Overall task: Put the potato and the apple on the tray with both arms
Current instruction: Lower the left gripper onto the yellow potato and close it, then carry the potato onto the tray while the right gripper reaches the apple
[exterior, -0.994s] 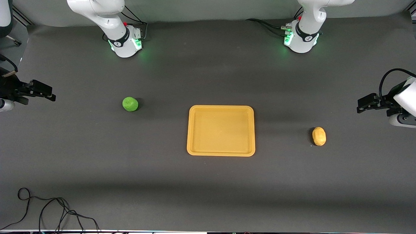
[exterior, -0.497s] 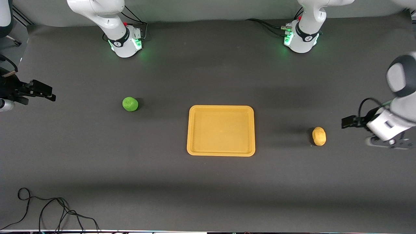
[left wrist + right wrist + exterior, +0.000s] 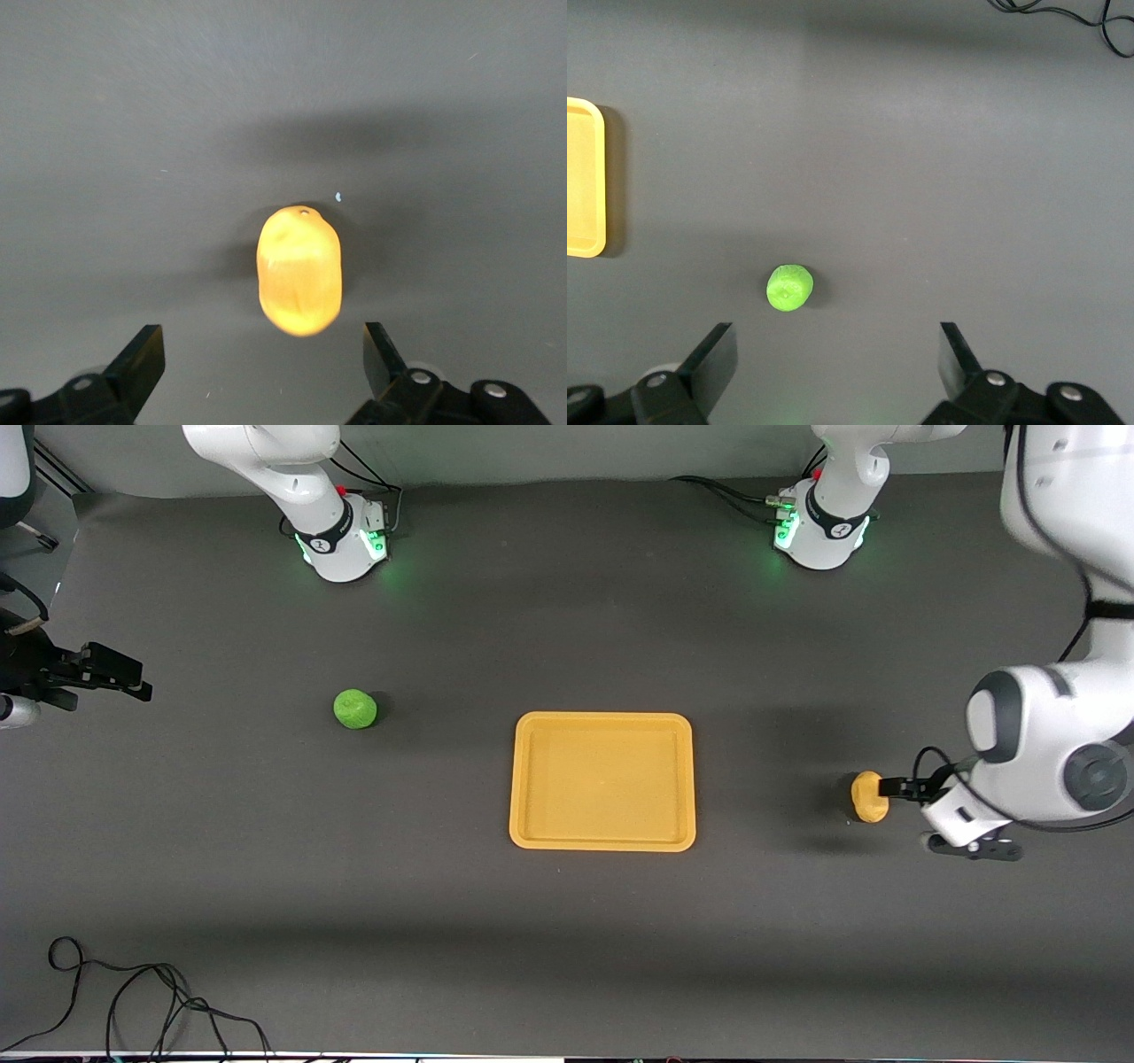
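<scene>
The left end effector point(image 3: 893, 787) hangs over the worktop point(image 3: 567, 939) just beside the potato point(image 3: 869, 796), its fingers point(image 3: 142, 361) spread wide and holding nothing; the right end effector point(image 3: 111, 673) waits, fingers also spread, near its end of the worktop, well apart from the apple point(image 3: 355, 708); the tray point(image 3: 602, 841) sits bare between potato and apple.

The left gripper point(image 3: 891, 788) has swung in from the table's end — now spread wide just over the potato point(image 3: 869, 797).
</scene>
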